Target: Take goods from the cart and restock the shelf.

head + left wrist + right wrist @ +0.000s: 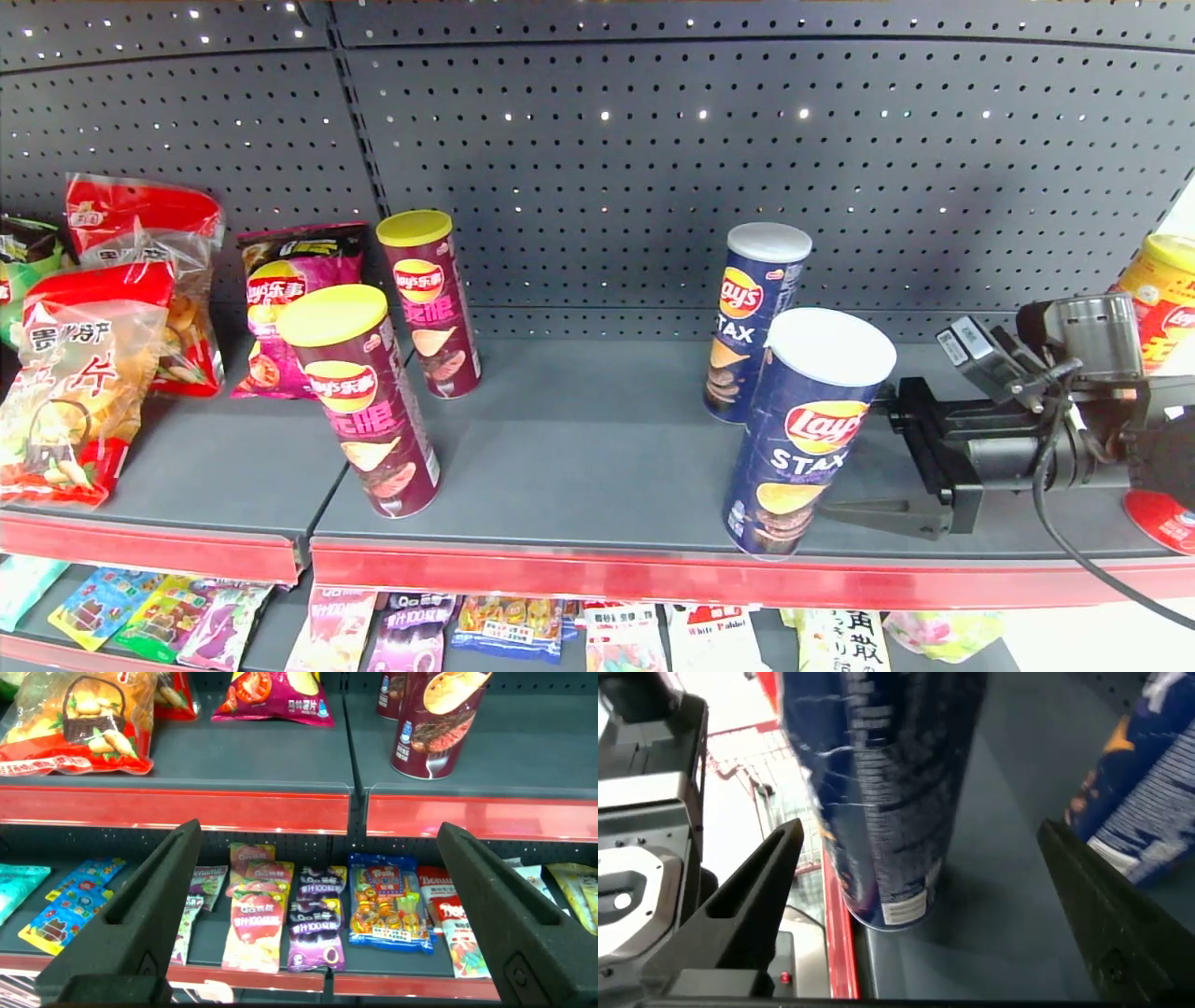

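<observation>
A blue chip can (pixel 803 429) with a white lid stands upright at the shelf's front edge (pixel 709 574), right of the middle. My right gripper (pixel 854 457) is level with it on its right side. The gripper is open, with one finger (pixel 878 511) reaching toward the can's foot and the other hidden behind the can. In the right wrist view the same can (pixel 887 793) stands just beyond the spread fingertips (pixel 789 840), with nothing gripped. My left gripper (pixel 320 829) hangs open and empty below the shelf's red edge (pixel 187 807), facing the lower shelf.
A second blue can (pixel 758 317) stands behind the first. Two maroon cans (pixel 359 411) (pixel 429 303) stand left of the middle, and snack bags (pixel 84 373) crowd the far left. A yellow can (pixel 1158 299) is at the far right. Candy packets (pixel 318 915) line the lower shelf.
</observation>
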### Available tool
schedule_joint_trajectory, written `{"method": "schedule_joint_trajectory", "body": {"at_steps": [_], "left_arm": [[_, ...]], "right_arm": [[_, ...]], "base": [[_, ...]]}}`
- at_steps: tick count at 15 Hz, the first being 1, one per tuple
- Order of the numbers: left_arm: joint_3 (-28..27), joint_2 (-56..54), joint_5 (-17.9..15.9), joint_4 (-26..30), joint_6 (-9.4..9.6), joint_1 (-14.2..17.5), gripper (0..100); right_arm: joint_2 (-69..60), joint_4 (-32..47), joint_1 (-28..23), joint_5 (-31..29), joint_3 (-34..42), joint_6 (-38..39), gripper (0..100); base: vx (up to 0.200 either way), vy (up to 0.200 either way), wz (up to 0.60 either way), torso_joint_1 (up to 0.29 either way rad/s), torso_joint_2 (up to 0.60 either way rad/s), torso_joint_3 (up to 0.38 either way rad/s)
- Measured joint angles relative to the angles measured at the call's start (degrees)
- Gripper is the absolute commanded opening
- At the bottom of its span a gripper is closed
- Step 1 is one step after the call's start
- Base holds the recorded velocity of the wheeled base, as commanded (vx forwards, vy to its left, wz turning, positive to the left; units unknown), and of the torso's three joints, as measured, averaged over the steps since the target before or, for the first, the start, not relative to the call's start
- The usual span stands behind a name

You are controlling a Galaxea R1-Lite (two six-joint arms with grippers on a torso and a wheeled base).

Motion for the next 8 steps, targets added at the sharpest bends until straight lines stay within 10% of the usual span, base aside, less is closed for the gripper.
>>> {"method": "schedule_joint_trajectory", "body": {"at_steps": [8], "left_arm": [[0.0, 0.0, 0.0, 0.0, 0.00, 0.0, 100]], "right_arm": [[1.6, 0.0, 2.5, 0.1, -2.6, 0.3, 100]], "base": [[0.000, 0.000, 0.00, 0.000, 0.00, 0.000]]}}
